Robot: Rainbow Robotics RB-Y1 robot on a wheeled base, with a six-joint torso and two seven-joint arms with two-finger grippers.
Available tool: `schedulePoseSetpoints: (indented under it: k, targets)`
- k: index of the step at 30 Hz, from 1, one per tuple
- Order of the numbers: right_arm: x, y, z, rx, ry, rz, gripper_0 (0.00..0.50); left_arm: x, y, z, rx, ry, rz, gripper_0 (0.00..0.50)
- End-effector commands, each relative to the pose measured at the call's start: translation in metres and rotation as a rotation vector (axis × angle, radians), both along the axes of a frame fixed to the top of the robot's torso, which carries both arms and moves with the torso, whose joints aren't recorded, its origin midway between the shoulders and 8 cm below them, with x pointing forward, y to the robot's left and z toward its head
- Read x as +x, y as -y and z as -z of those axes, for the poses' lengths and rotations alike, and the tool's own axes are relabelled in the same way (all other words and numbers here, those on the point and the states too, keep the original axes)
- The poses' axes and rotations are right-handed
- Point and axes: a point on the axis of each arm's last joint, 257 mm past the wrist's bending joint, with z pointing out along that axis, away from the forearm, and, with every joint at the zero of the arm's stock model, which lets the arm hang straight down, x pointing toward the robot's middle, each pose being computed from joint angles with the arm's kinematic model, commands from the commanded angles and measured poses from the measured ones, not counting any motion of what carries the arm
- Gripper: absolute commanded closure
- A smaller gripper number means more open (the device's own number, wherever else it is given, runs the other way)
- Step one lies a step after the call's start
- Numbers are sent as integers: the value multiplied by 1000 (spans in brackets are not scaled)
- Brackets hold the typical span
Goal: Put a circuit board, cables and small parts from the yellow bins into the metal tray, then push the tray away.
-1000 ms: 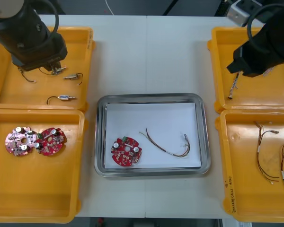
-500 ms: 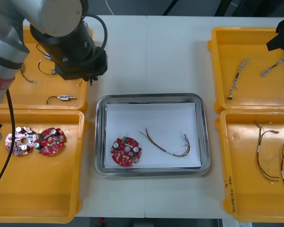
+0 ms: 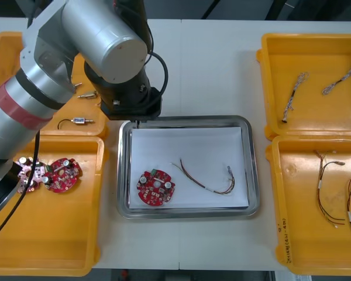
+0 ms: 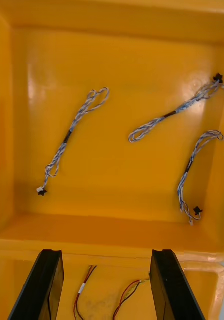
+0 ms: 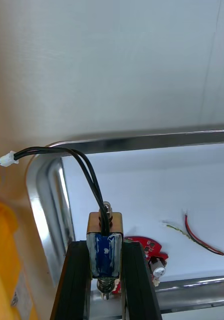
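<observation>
My left gripper (image 5: 105, 250) is shut on a small metal part (image 5: 105, 232) with a blue body and two black wires ending in a white plug (image 5: 7, 159). It hangs over the far left corner of the metal tray (image 5: 142, 142). In the front view the left arm (image 3: 126, 96) ends just above that corner of the tray (image 3: 251, 170). On the tray's white inside lie a round red circuit board (image 3: 157, 187) and a red and yellow cable (image 3: 207, 178). My right gripper (image 4: 106, 287) stands open above the right bins, with twisted blue and white cables (image 4: 69, 137) beyond its fingers.
The far left bin (image 3: 6, 111) holds small metal parts (image 3: 79, 121). Two more circuit boards (image 3: 61, 174) lie in the near left bin. Blue and white cables (image 3: 293, 93) lie in the far right bin, red and yellow cables (image 3: 327, 187) in the near right bin.
My left arm has swung right from the far left bin to the tray's corner, carrying the small metal part. The right arm has drawn back off the right edge of the front view.
</observation>
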Motion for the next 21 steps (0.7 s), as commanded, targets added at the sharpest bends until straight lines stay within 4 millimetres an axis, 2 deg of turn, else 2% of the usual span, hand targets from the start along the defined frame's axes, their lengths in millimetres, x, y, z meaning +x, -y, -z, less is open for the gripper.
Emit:
schedulePoseSetpoints:
  k: [1, 14, 20, 21]
  targets:
    - [8, 29, -46, -20, 60, 56, 0, 2, 29, -3, 26, 37, 93, 500]
    - [1, 71, -18, -2, -63, 40, 0, -5, 21, 40, 72, 0, 102, 500]
    - [10, 89, -10, -23, -57, 35, 0, -3, 18, 55, 66, -2, 94, 500]
    - [14, 94, -7, -22, -48, 45, 0, -3, 18, 63, 70, 5, 97, 499]
